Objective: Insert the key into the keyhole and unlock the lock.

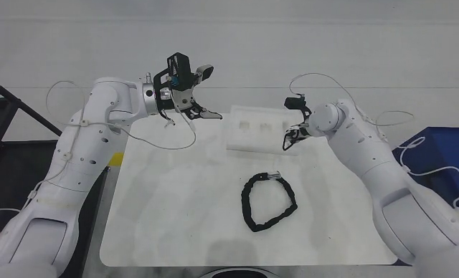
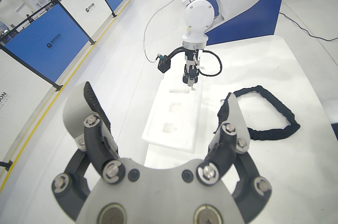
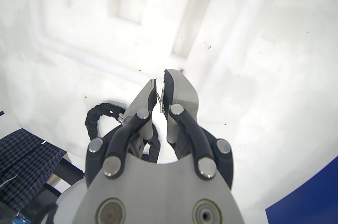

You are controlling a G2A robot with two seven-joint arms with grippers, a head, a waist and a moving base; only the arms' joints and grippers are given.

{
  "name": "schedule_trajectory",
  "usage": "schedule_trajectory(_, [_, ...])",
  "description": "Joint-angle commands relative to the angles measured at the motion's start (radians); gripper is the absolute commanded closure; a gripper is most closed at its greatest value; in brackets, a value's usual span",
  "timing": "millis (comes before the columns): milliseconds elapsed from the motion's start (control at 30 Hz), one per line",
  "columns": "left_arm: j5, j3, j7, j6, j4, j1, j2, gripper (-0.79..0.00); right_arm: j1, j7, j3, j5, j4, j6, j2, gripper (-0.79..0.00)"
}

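1. First, keep the right gripper (image 3: 159, 87) clamped on the key (image 3: 160, 101). It hangs over the foam tray (image 1: 247, 138), well apart from the chain lock (image 1: 246, 204) lying on the surface (image 1: 165, 221).
2. Bring the left gripper (image 1: 208, 93), which is spread wide, down to pin the lock's metal end (image 1: 273, 176).
3. Line the key with the keyhole before pushing; a skewed entry would likely jam.

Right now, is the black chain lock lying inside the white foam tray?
No, the chain lock lies on the bare table, apart from the foam tray.
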Motion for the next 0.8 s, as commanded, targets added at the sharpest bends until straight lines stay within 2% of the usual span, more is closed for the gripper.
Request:
schedule_trajectory(0, [0.0,0.0,0.0,0.0,0.0,0.0,0.0,-0.785,-0.011,0.012,0.023,0.005,-0.033,-0.013,0.016,0.0])
schedule_trajectory(167, [0.0,0.0,0.0,0.0,0.0,0.0,0.0,-0.785,-0.081,0.067,0.124,0.08,-0.167,-0.092,0.072,0.0])
schedule_trajectory(333, [0.0,0.0,0.0,0.0,0.0,0.0,0.0,-0.785,-0.182,0.127,0.25,0.134,-0.342,-0.119,0.137,0.0])
schedule_trajectory(633, [0.0,0.0,0.0,0.0,0.0,0.0,0.0,-0.785,-0.457,0.236,0.565,0.243,-0.789,-0.106,0.249,0.0])
schedule_trajectory(767, [0.0,0.0,0.0,0.0,0.0,0.0,0.0,-0.785,-0.576,0.232,0.684,0.388,-0.882,-0.13,0.271,0.0])
